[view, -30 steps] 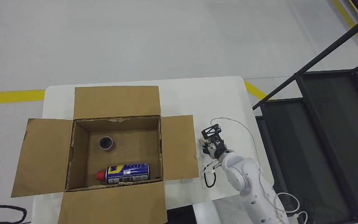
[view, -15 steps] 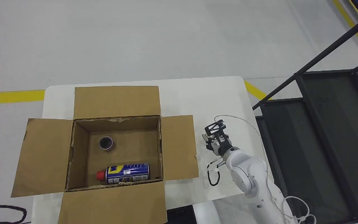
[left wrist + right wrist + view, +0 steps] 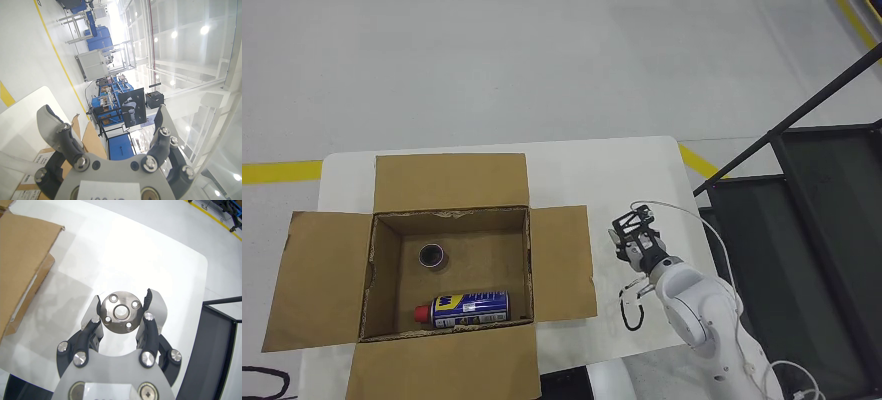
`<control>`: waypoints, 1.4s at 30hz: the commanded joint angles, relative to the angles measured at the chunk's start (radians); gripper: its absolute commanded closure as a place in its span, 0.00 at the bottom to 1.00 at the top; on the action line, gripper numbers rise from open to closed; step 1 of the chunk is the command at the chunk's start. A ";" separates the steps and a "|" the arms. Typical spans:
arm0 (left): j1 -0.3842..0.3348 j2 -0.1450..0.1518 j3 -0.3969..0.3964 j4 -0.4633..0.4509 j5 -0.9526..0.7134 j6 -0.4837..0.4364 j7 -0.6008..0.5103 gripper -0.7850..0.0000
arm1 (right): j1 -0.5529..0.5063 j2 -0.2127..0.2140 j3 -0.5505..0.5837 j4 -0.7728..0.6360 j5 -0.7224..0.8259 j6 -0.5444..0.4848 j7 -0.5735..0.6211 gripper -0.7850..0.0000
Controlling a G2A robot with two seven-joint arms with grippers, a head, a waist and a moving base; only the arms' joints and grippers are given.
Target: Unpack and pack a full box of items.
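Note:
My right gripper point(image 3: 123, 295) is shut on a round steel flange point(image 3: 121, 313) with a centre bore and several bolt holes, held well above the white table point(image 3: 132, 256). In the top view that gripper point(image 3: 635, 232) hangs over the table to the right of the open cardboard box point(image 3: 552, 262). In the box lie a blue spray can point(image 3: 467, 308) on its side near the front wall and a dark metal ring point(image 3: 432, 256) further back. My left gripper point(image 3: 103, 108) is open with nothing in it and points up into the room, past a flap of the box point(image 3: 90, 136).
The box's flaps point(image 3: 317, 280) spread out on all sides and cover most of the table's left part. A black metal rack point(image 3: 802, 250) stands close by the table's right edge. Bare table point(image 3: 622, 170) lies behind the right gripper.
The right gripper has moved up, still holding the flange. The things in the box have not moved.

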 commanded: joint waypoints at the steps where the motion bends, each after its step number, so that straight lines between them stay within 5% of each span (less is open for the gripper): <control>1: 0.000 0.000 0.000 0.000 0.000 0.000 0.000 0.00 | 0.004 0.002 0.000 -0.019 -0.002 -0.007 0.009 1.00; 24: 0.000 0.000 0.000 0.000 0.000 0.000 0.000 0.00 | 0.102 0.014 -0.038 -0.154 0.012 -0.080 0.049 1.00; 42: 0.000 0.000 0.000 0.000 0.000 0.000 0.000 0.00 | 0.325 0.008 -0.210 -0.144 0.078 -0.108 0.197 1.00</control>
